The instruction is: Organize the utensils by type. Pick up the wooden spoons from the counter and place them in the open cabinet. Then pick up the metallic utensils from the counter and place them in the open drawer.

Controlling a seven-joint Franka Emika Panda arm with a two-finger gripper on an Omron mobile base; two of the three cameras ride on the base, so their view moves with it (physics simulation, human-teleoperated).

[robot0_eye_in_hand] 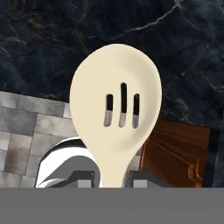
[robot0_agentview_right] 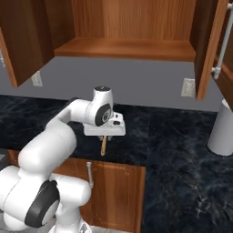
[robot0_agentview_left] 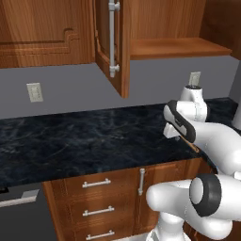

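The open cabinet (robot0_agentview_right: 123, 48) spans the wall above, its wooden shelf bare and its doors swung out on both sides; in the left base view one door (robot0_agentview_left: 113, 42) hangs open with a long metal handle. Below it runs the tabletop (robot0_agentview_left: 70, 141), a dark marbled slab with pale veins, over wooden drawer fronts (robot0_agentview_left: 96, 197) with metal pulls. A pale rounded container (robot0_agentview_right: 223, 129) stands on the tabletop at the far right of the right base view. Two wall outlets (robot0_agentview_left: 34, 92) sit on the grey wall behind.

The wooden spoon (robot0_eye_in_hand: 116, 113) is a pale cream colour, with a broad oval bowl pierced by three short upright slots, the middle one longest. Its neck narrows toward the bottom of the hand view and runs down between the two finger tips. In the right base view its tan handle (robot0_agentview_right: 104, 145) pokes out below the hand, above the front edge of the tabletop and clear of its surface.

The end effector (robot0_agentview_right: 105, 134) is narrowly parted and clamped on the spoon's handle, holding it in the air well below the cabinet shelf.
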